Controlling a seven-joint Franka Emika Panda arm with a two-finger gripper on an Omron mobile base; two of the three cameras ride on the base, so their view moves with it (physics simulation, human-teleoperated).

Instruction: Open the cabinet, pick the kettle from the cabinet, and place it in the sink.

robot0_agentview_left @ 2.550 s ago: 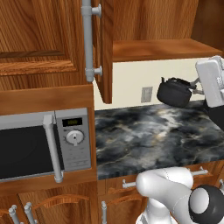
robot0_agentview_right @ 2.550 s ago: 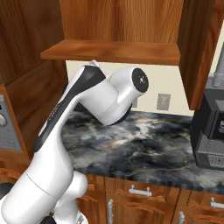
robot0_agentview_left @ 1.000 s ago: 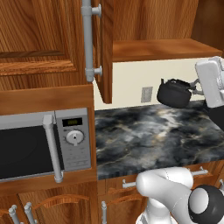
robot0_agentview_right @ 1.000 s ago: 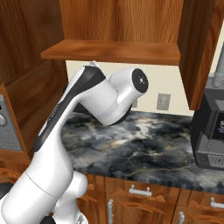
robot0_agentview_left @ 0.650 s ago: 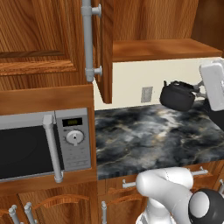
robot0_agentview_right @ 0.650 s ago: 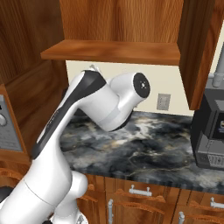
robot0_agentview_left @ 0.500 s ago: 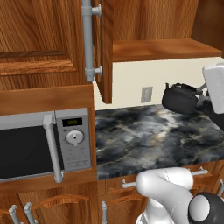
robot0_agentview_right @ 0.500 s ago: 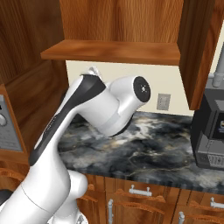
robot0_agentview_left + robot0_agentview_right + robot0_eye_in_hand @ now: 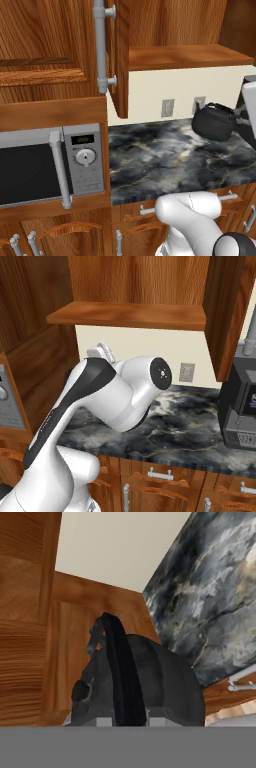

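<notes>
The black-grey kettle [image 9: 212, 124] hangs just above the marbled counter at the right of the left base view, in front of the wall outlets. My gripper [image 9: 236, 116] reaches in from the right edge and is shut on its arched handle. In the hand view the kettle [image 9: 145, 682] lies close below the camera, its dark handle [image 9: 120, 667] running up from my gripper [image 9: 127, 721]. The cabinet [image 9: 117, 55] stands open, its door with the long silver bar handle [image 9: 101, 45] swung out and its shelf [image 9: 130, 313] bare. The sink is out of view.
A microwave [image 9: 45, 165] is built in at the left. A boxy black coffee machine [image 9: 242, 411] stands on the counter [image 9: 190, 431] at the right. Lower cabinet doors with short silver handles [image 9: 165, 474] run below. My white arm [image 9: 115, 396] spans the middle of the right base view.
The kettle, held in my gripper, has moved right along the counter, away from the open cabinet. My arm has swung to the right with it.
</notes>
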